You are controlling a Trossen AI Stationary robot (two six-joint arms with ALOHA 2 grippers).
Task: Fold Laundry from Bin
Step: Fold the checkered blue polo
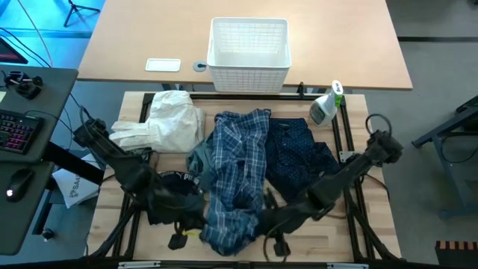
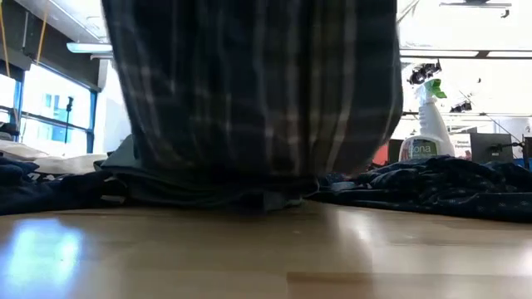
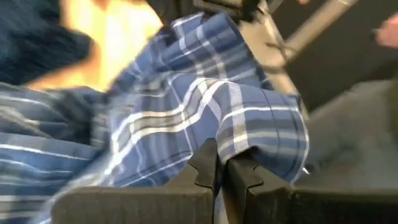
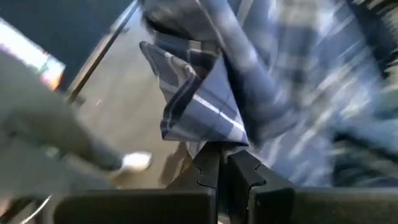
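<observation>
The left gripper [image 3: 217,171] is pressed together on a fold of the blue-white plaid shirt [image 1: 237,175]; its wrist view shows the cloth edge pinched between the two dark fingers. The right gripper [image 4: 222,168] is likewise clamped on a hem corner of the same shirt. In the high view both grippers sit at the shirt's near end, the end farthest from the bin [image 1: 249,54], one at each side of the hem, the left gripper [image 1: 179,237] just beside one corner and the right gripper [image 1: 275,243] just beside the other.

The shirt's long axis runs from the grippers straight toward the bin. Neither arm is clearly nearer; each holds its own corner (a symmetrical hold, by the look of it). The coming move is judged to turn on that axis: lifting or drawing the near hem should spread the shirt along it.

The shirt is rumpled and bunched, its near end raised and hanging as a curtain across the low view. The navy dotted trousers [image 1: 302,157] lie against the shirt on the right arm's side; the white cloth [image 1: 166,121] lies on the left arm's side. The bin stands beyond the shirt's far end and looks empty.
</observation>
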